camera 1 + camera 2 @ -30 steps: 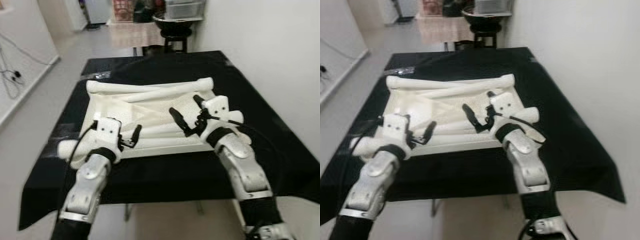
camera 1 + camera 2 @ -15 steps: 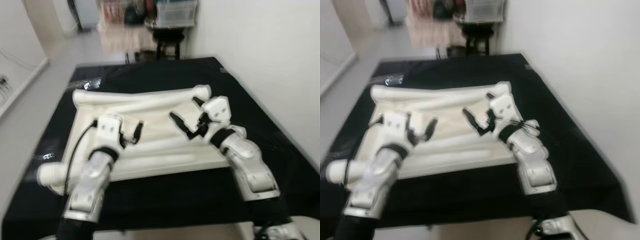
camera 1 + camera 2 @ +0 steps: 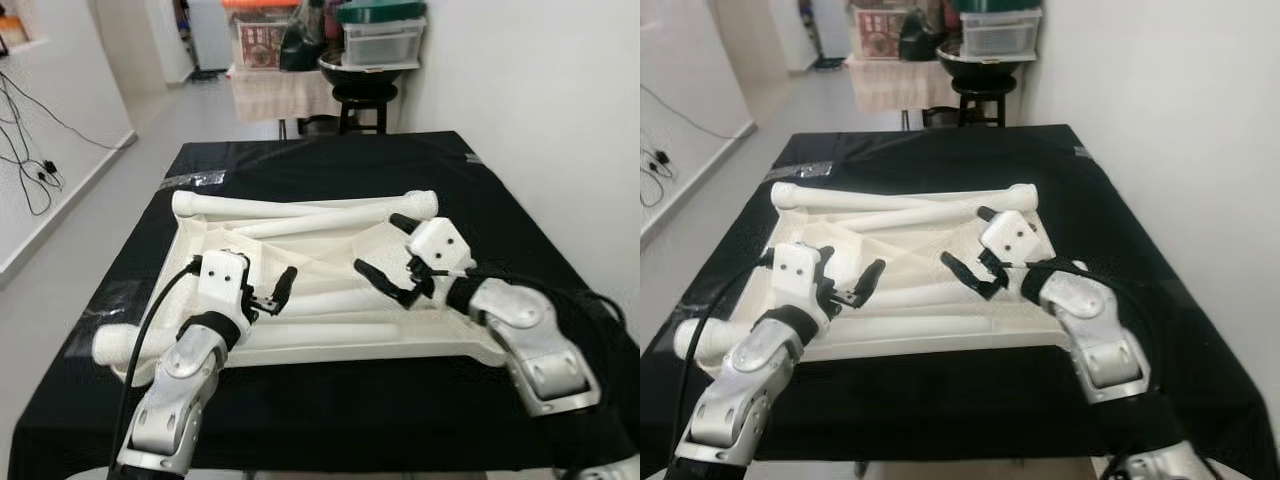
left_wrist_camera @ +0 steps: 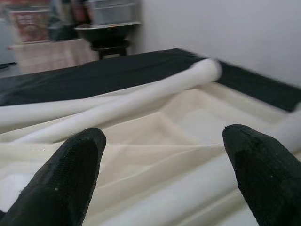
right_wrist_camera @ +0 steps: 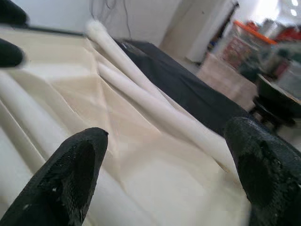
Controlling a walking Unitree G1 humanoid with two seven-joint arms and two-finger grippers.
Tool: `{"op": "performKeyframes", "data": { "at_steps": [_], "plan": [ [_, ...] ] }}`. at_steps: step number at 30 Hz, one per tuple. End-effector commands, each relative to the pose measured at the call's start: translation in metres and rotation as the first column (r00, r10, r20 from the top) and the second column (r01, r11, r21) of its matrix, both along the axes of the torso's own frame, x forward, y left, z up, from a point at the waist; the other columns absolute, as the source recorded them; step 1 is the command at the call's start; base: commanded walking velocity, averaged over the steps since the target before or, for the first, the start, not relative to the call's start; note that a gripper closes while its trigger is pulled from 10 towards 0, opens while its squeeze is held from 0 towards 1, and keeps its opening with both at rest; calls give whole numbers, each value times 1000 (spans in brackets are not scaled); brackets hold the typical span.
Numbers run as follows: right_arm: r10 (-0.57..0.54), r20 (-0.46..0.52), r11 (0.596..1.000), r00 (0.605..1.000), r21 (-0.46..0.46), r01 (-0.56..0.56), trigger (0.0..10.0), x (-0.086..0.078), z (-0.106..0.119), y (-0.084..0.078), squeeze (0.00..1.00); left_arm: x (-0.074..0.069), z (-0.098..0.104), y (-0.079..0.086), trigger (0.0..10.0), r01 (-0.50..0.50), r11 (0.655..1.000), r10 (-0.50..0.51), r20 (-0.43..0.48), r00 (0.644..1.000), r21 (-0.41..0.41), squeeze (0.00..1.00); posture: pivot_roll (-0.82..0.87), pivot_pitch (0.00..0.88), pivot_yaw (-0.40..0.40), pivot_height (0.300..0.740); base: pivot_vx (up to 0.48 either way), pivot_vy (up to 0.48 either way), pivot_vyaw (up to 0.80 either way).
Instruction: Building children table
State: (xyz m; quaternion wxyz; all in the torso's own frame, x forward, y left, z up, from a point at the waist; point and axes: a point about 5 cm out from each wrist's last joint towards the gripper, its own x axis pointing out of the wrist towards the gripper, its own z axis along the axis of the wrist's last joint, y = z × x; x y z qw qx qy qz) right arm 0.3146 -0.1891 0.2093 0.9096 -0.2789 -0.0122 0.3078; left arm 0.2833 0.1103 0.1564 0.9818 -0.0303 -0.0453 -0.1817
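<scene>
both open and empty, the left gripper (image 3: 272,297) and right gripper (image 3: 385,283) hover over the table top (image 3: 330,340); the loose leg (image 3: 340,297) sticks off the tabletop's left corner, nearer the left gripper

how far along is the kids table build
Early. Done: the white plastic tabletop panel lies upside down on the black table, round white legs lying loose on it. In hand: nothing; left pincer and right pincer hover open. Left: fitting every leg.

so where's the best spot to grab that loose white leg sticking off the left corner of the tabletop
Probably its round shaft, just behind the ribbed end. The leg lies flat on the upturned white tabletop, poking out past its edge, so coming from above with fingers straddling the tube suits it. The left pincer, open, is nearest.
</scene>
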Motion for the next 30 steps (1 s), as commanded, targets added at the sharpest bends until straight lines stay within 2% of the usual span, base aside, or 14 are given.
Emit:
{"op": "performKeyframes", "data": {
  "at_steps": [1,3,4,6,7,10,11,13,23,26,30],
  "plan": [
    [-17,2,1000,1000,18,17,10000,4,13,-6,0,0,3,-3,10000,24,999,-24,-9,1000,-21,0,-48,16,28,740,0,-247,0],
    [-22,0,1000,1000,11,22,10000,5,20,-7,0,0,4,-5,10000,36,999,-37,-18,999,-31,0,-46,18,25,740,0,0,0],
    [11,-2,1000,1000,-29,-11,10000,4,26,-4,0,-1,4,-6,10000,43,998,-44,-24,999,-34,0,-46,18,25,740,0,0,0],
    [11,-2,1000,1000,-29,-11,10000,4,26,-4,0,-1,4,-6,10000,43,998,-44,-24,999,-34,0,-46,18,25,740,0,0,0],
    [61,-31,995,998,-82,-63,10000,-1,26,1,0,-3,3,-7,10000,44,998,-46,-33,998,-37,0,-45,20,26,740,0,0,0],
    [116,-73,983,991,-133,-125,10000,-6,25,7,0,-5,0,-6,10000,42,999,-43,-46,998,-31,0,-46,20,25,740,0,0,0],
    [170,-125,967,978,-172,-190,10000,-10,23,13,0,-6,-4,-5,10000,30,999,-32,-80,996,-28,0,-45,18,26,740,0,0,0],
    [212,-168,949,963,-199,-244,10000,-13,23,18,0,-8,-10,-2,10000,19,999,-23,-120,992,-34,0,-42,16,23,740,0,236,0],
    [196,-240,933,951,-254,-256,10000,-9,28,22,0,-15,-14,0,10000,9,1000,-11,-130,991,-13,0,-37,11,15,740,0,474,0],
    [190,-254,929,948,-265,-257,10000,-9,30,24,0,-16,-13,-2,10000,15,1000,-14,-123,992,6,0,-39,10,14,740,0,0,0],
    [104,-248,907,963,-373,-194,10000,0,28,23,0,-17,-15,-6,10000,18,1000,-16,-140,990,10,0,-39,11,14,740,0,0,0]
  ]
}}
